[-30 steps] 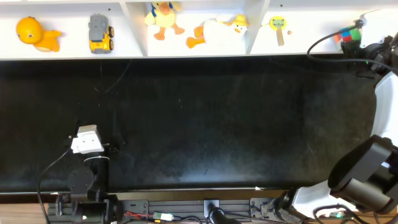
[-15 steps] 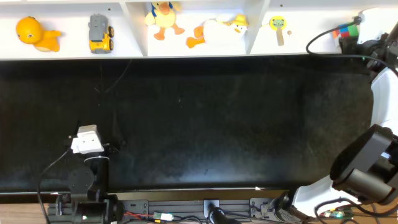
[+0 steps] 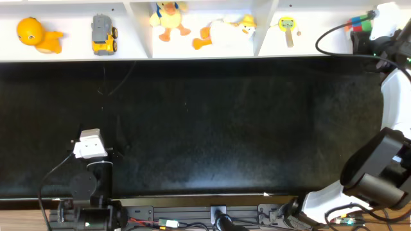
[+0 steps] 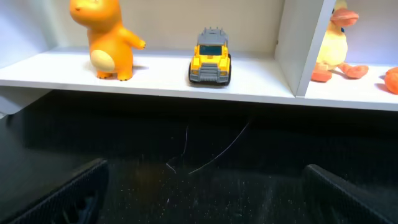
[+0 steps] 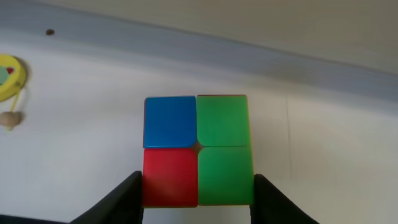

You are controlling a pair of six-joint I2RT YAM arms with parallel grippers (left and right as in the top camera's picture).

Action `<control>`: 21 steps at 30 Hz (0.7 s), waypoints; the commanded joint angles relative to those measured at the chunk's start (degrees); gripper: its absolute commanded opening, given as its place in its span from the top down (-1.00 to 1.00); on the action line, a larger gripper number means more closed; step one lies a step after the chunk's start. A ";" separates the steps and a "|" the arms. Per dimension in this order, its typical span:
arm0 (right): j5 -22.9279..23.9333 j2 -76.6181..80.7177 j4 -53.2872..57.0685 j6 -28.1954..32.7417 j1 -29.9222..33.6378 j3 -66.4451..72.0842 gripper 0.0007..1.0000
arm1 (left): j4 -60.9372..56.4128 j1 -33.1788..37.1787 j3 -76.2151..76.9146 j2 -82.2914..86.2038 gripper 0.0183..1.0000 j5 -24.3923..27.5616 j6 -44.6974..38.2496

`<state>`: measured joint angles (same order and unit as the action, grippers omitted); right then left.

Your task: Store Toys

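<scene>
Currently I see right pincer (image 5: 196, 180) clamping the colour cube (image 5: 198, 143) at the shelf (image 5: 323, 155); left pincer (image 4: 205, 183) stands released.

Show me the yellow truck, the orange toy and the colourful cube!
yellow truck (image 4: 210, 62), left wrist view, its front.
orange toy (image 4: 103, 57), left wrist view, its belly.
colourful cube (image 5: 198, 149), right wrist view, face centre.

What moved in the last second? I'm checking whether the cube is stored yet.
The right gripper, shut on the cube, moved up the top view, deeper into the right end of the shelf. The left gripper, truck and plush duck stayed put.
</scene>
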<state>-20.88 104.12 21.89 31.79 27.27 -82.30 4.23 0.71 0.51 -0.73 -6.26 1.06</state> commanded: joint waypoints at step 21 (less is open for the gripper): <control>-1.95 3.54 -2.23 -3.56 -1.11 -2.29 0.32 | 0.20 -0.35 -0.04 0.61 -1.00 -0.04 -1.25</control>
<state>-22.06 107.02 20.51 28.71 26.41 -82.30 4.23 0.71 0.51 -0.73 -6.26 1.06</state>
